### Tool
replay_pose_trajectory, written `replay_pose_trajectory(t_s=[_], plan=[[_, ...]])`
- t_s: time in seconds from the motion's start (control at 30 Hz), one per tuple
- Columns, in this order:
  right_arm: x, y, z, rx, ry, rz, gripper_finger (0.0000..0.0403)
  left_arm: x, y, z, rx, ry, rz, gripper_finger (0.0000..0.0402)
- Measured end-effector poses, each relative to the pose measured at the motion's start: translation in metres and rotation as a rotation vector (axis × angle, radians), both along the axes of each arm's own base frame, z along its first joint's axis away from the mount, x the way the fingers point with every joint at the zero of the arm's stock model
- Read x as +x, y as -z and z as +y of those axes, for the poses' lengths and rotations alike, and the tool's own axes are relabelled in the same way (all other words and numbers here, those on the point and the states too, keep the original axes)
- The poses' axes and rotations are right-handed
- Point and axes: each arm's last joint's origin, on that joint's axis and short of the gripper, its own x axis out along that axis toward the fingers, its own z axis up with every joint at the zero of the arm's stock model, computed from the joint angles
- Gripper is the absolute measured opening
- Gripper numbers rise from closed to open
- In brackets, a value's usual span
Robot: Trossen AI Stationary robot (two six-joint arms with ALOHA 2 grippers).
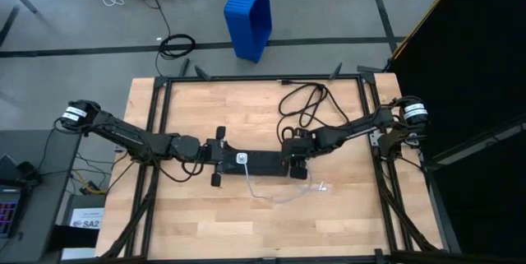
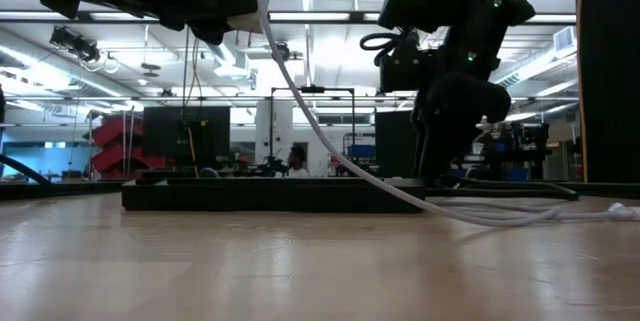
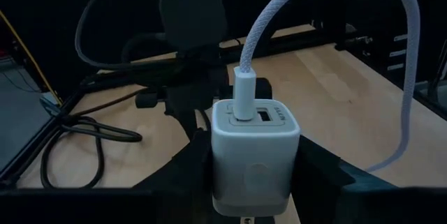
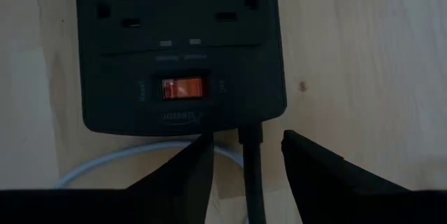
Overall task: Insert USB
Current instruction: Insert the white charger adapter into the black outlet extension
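From above, the black power strip (image 1: 255,162) lies mid-table, the left gripper (image 1: 215,157) clenched on a white charger (image 1: 242,159) over it; the USB (image 1: 279,198) trails toward the table's front edge. The black cord (image 1: 304,104) loops behind. At table level, the cable droops onto the wooden table (image 2: 300,271), with a workshop beyond. The left wrist shows its plug seated in the charger. The right wrist shows the right gripper (image 4: 246,155) released, straddling the cord at the strip's switch (image 4: 183,88).
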Motion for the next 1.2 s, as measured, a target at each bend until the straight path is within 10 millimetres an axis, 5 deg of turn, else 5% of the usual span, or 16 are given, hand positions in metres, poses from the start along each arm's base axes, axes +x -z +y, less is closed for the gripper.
replay_pose_trajectory(t_s=[0.9,1.2], plan=[[0.002,0.0,-0.012,0.002,-0.022,-0.006,0.0153,0.0,0.0,0.0,0.001,0.0,0.002,0.0129],[0.012,0.023,-0.015,0.028,-0.054,0.025,0.0154,0.0,0.002,0.0,0.003,0.0,0.013,0.0129]])
